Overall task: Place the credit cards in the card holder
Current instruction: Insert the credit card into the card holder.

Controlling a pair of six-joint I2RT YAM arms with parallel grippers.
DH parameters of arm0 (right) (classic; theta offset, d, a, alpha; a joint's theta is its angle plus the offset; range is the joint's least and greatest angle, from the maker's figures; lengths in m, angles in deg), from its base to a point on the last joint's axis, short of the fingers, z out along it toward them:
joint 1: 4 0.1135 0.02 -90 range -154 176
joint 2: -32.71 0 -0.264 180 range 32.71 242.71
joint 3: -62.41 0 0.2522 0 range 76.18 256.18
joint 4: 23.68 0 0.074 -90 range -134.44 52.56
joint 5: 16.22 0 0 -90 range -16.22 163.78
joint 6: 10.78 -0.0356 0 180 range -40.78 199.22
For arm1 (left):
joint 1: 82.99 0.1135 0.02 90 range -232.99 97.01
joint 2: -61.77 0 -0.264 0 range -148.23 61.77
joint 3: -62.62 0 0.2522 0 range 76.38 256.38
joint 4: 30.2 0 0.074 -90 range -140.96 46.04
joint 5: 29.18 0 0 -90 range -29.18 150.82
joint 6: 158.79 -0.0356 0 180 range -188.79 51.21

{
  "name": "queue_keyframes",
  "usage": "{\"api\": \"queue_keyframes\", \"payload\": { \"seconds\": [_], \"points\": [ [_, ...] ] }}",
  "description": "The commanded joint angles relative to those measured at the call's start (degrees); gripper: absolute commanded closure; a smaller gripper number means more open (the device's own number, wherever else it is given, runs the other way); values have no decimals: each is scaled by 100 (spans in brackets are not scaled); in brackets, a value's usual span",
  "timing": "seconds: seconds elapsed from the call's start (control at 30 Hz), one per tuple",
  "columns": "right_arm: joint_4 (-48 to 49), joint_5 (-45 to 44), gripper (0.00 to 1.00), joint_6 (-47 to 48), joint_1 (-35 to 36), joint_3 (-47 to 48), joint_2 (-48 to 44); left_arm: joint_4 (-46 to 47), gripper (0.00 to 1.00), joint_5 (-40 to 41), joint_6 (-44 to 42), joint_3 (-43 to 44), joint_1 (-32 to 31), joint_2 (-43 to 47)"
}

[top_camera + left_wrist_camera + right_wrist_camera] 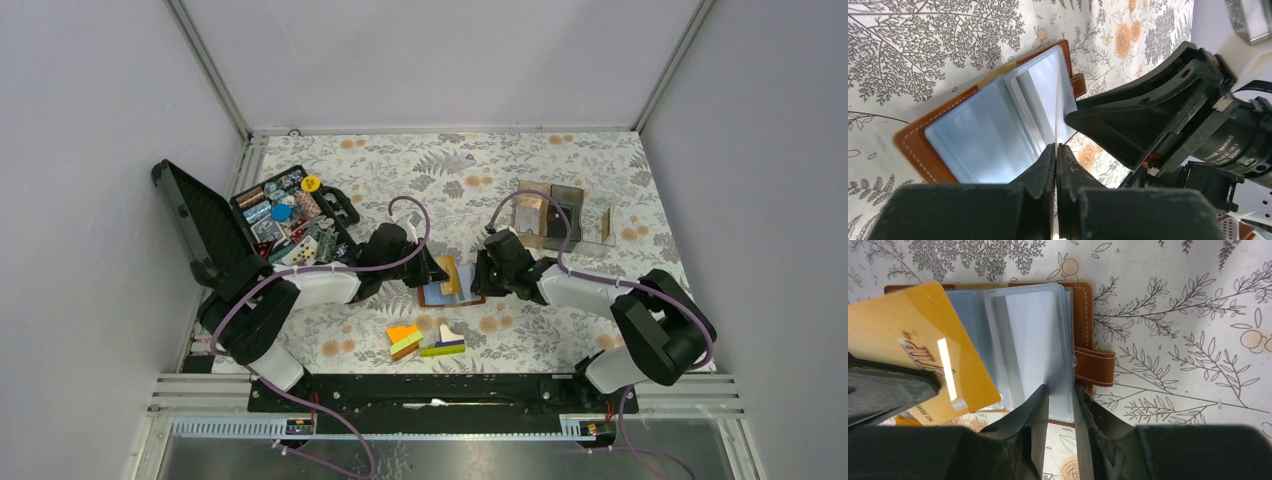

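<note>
1. The gold credit card point(913, 335) was held clamped by one end in the left gripper point(1056, 147). It was poised above the open card holder point(1083, 305), over the half away from the snap tab point(1095, 367), and had not been entered into any pocket.
2. The right gripper point(1060, 392) was set astride the edge of the clear sleeves point(1030, 335), just beside the holder's snap tab, with its jaws narrowed. Whether a sleeve was actually pinched could not be told.
3. If several sleeves were caught together, the pocket mouth would likely be pressed flat and the card blocked.
4. The card was presented at a slant to the holder's sleeves. A corner could be snagged on a sleeve lip, and the card twisted in its grip or bent.
5. The holder lay loose on the floral cloth point(1173, 300). If the sleeve was not secured, the holder could be pushed along by the card rather than entered.
6. Both grippers were crowded over the holder, so the fingers could be knocked together during insertion.
</note>
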Motion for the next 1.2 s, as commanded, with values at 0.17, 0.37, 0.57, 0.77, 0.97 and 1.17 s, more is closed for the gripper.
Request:
{"api": "queue_keyframes", "payload": {
  "seconds": [0.17,0.37,0.57,0.77,0.97,1.17],
  "points": [
    [-441,-417,74,-13,-32,256,357,615,100,-159,211,-240,118,-282],
    [-468,-391,78,-55,-30,287,505,938,100,107,574,-575,119,-223],
    [-505,-329,81,-59,-33,358,620,1438,100,178,1022,-800,118,-305],
    [-503,-333,82,-73,-35,368,640,1744,100,459,1454,-1069,119,-334],
    [-548,-341,84,-82,-25,368,653,2449,100,494,1921,-1373,119,-565],
    [-586,-368,85,-82,-32,376,651,2942,100,364,2144,-1441,120,-770]
  ]
}}
